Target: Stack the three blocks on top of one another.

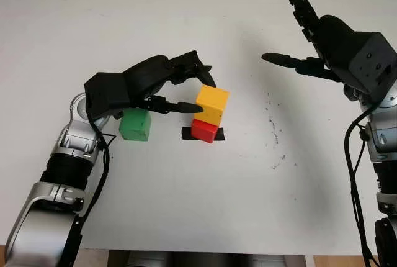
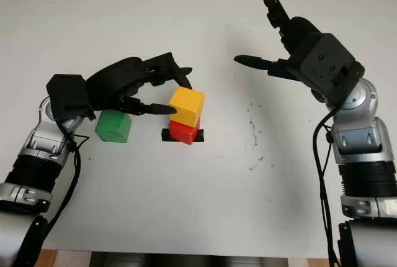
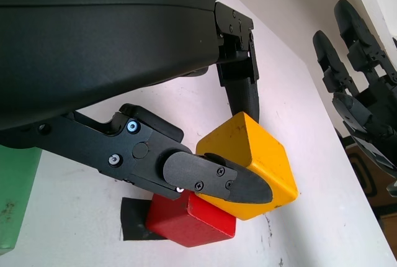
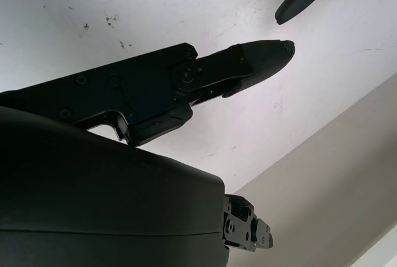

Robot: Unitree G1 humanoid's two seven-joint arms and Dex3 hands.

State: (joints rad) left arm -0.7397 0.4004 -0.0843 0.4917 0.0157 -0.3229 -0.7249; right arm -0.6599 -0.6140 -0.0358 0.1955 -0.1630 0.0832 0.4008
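A: Head cam, what's the left hand [image 1: 186,90] doing?
B: Gripping the yellow block [image 1: 212,105], seating it on the red block [image 1: 204,131], which sits on a black mark [image 1: 186,133]. Green block [image 1: 135,124] is waiting just left.
A: Wrist cams?
B: Left: fingers [image 3: 217,180] are pinching yellow to steady it, tilted a bit. Right: right hand [image 2: 279,49] is hanging open, far right, keeping clear.

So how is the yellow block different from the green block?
The yellow block sits tilted on top of the red block, while the green block stands alone on the table. The left hand grips the yellow block between its fingers; the green block is held by nothing, beside that hand's arm. Both are plain cubes, seemingly similar in size. The right hand is open, raised at the right.
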